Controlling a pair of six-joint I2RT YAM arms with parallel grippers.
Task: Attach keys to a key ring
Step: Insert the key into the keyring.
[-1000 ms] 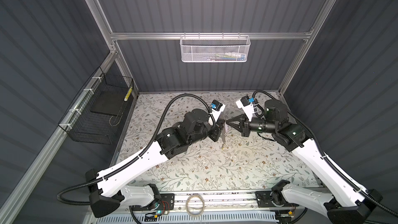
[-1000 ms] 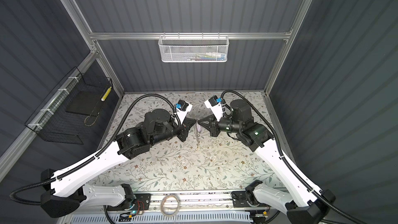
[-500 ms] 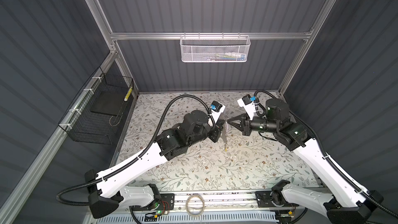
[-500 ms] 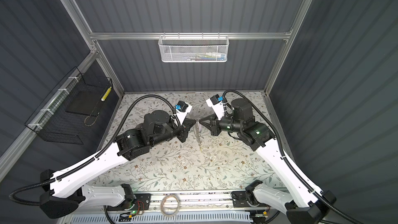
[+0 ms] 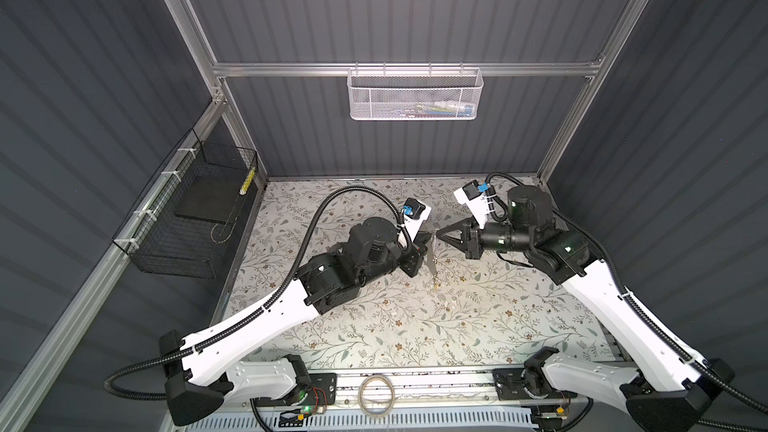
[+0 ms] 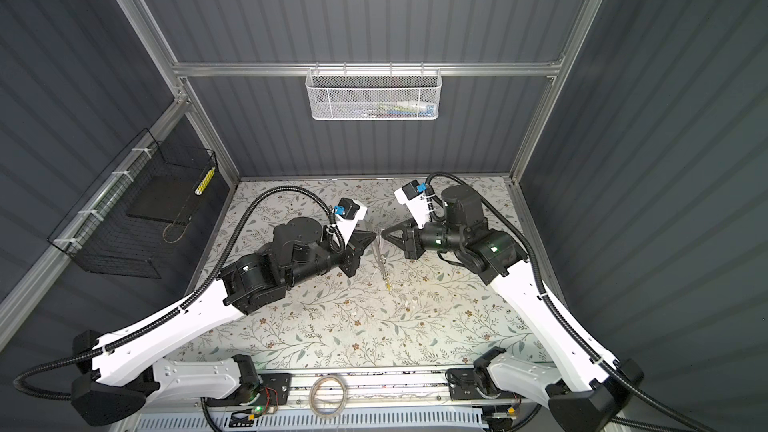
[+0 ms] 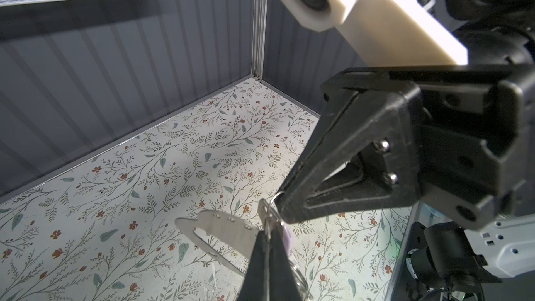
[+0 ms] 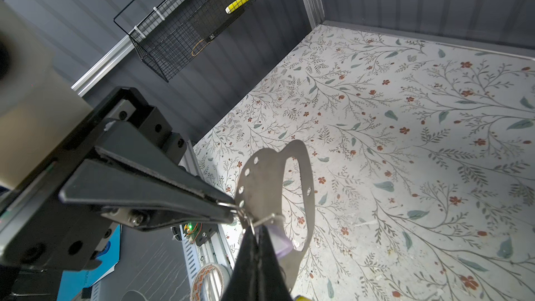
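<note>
Grey metal key ring (image 8: 260, 180), a flat plate with an oval cut-out and small punched holes, is held in mid-air between the two gripper tips, clear of the floral table (image 5: 374, 326). Left gripper (image 8: 229, 211) is pressed together, its tips pinched on a thin wire loop (image 8: 265, 220) at the plate's edge. Right gripper (image 7: 282, 207) is also pressed together and pinched on the same wire loop from the opposite side. Which strand sits between its pads cannot be told.

Lilac key (image 8: 279, 241) is seen just beside the right gripper's fingers, against the plate. Yellow key (image 6: 387, 284) is seen lowest, dangling well below both tips; how it is attached cannot be told. The plate is hung edge-down, so its weight drops away from the tips.

Judged: a two-sided pinch is used so that one tip anchors the loop while the other works it round. Threading of the keys is not confirmed. Risk judged: the thin wire slips from a pinch and the bundle is dropped onto the table.
</note>
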